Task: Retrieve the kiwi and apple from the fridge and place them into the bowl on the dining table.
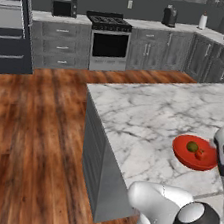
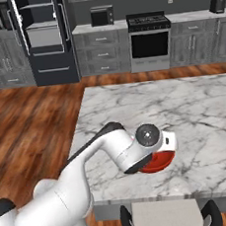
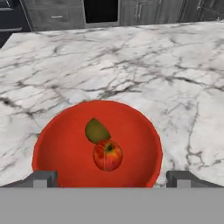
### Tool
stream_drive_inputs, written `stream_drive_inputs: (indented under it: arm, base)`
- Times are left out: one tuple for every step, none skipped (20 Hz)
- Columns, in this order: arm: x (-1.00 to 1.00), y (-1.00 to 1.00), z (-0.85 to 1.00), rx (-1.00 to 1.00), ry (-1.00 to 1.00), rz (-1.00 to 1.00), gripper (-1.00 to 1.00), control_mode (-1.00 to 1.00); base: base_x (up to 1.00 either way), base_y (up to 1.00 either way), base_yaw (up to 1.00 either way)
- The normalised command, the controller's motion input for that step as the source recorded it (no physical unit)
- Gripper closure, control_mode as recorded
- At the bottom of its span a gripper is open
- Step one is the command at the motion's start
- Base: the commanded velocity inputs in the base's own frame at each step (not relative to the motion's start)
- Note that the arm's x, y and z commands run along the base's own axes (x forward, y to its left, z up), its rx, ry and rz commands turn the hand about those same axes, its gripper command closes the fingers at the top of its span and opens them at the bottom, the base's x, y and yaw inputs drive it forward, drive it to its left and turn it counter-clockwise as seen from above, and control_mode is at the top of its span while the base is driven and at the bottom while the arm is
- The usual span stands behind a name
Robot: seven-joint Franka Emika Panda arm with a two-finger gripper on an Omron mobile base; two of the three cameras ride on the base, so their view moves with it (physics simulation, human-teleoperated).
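Hand (image 3: 112, 179) hangs just above the near rim of the bowl (image 3: 57, 148), jaws spread wide with one fingertip (image 3: 43, 178) beyond each side of the bowl, nothing between them. Holding nothing.

Bowl sits on the desk (image 3: 131, 65), on the marble top, not far from the near edge as the right base view shows it (image 2: 158, 165); there the arm's wrist covers most of it.

Kiwi (image 3: 96, 130) and apple (image 3: 107, 155) both lie inside the bowl, near its middle. They touch: the kiwi is on the far side, the apple on the side closer to the hand, slightly overlapping the kiwi from this angle. In the left base view both are small blobs in the bowl (image 1: 181, 153), kiwi (image 1: 193, 146) left of apple (image 1: 200, 153), the white wrist just to the right of the bowl.

Fridge (image 2: 44, 41) stands against the far wall, well apart from the desk (image 2: 184, 107), across the wood floor (image 1: 30, 133). Both doors are open and the light shelves inside are visible. Oven (image 2: 149, 42) and grey cabinets (image 1: 58, 43) run along the same wall.
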Motion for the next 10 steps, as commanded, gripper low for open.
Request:
stream_drive_inputs:
  arm:
    - [-0.57, 0.00, 0.86, -0.04, -0.17, 0.00, -1.00, -1.00]
    - [-0.59, 0.00, 0.79, -0.05, -0.17, 0.00, -1.00, -1.00]
    - [-0.66, 0.01, 0.66, -0.07, -0.14, 0.00, -1.00, -1.00]
    - [-0.64, 0.09, 0.57, -0.08, -0.12, 0.00, -1.00, -1.00]
    - [-0.61, 0.16, 0.52, -0.09, -0.12, 0.00, -1.00, -1.00]
    - [-0.54, 0.24, 0.45, -0.10, -0.13, 0.00, -1.00, -1.00]
    - [-0.53, 0.30, 0.46, -0.10, -0.16, 0.01, -1.00, -1.00]
    - [-0.55, 0.33, 0.47, -0.11, -0.18, 0.02, -1.00, -1.00]
    - [-0.57, 0.36, 0.50, -0.11, -0.18, 0.03, -1.00, -1.00]
    - [-0.58, 0.39, 0.52, -0.13, -0.17, 0.03, -1.00, -1.00]
  base:
    - [0.00, 0.00, 0.00]
    - [0.00, 0.00, 0.00]
    - [0.00, 0.00, 0.00]
    - [0.00, 0.00, 0.00]
    - [0.00, 0.00, 0.00]
    - [0.00, 0.00, 0.00]
    - [0.00, 0.00, 0.00]
    - [0.00, 0.00, 0.00]
    - [0.00, 0.00, 0.00]
    - [0.00, 0.00, 0.00]
